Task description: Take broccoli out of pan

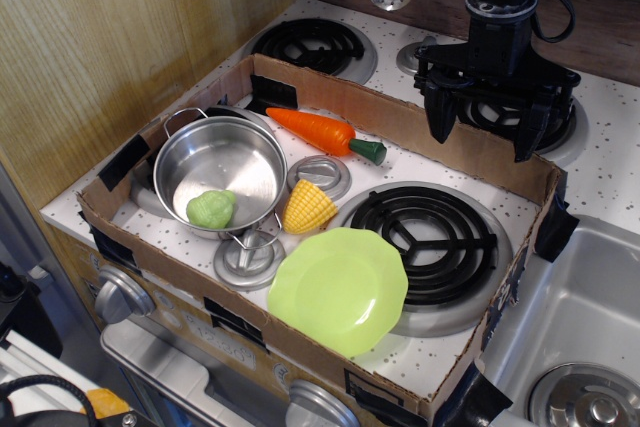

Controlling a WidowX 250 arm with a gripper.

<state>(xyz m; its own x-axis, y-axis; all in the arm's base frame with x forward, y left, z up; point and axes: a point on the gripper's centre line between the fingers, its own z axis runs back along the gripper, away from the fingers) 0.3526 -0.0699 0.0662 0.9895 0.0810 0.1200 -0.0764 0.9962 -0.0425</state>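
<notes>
- broccoli [211,208]: small, pale-green, lumpy plastic piece lying inside the pan [221,173], against its near wall; not yet removed.
- pan: shiny round steel vessel with shallow straight sides and thin wire loop handles, standing at the left of the cardboard-walled stovetop [455,157], probably so the walls keep loose pieces in reach.
- gripper [485,137]: black claw spread wide and holding nothing, hanging above the far cardboard wall, well apart from the pan.
- carrot [322,133], corn cob [309,207] and scalloped lime-green plate [338,290]: smooth plastic pieces lying near the pan, likely distractors.
</notes>
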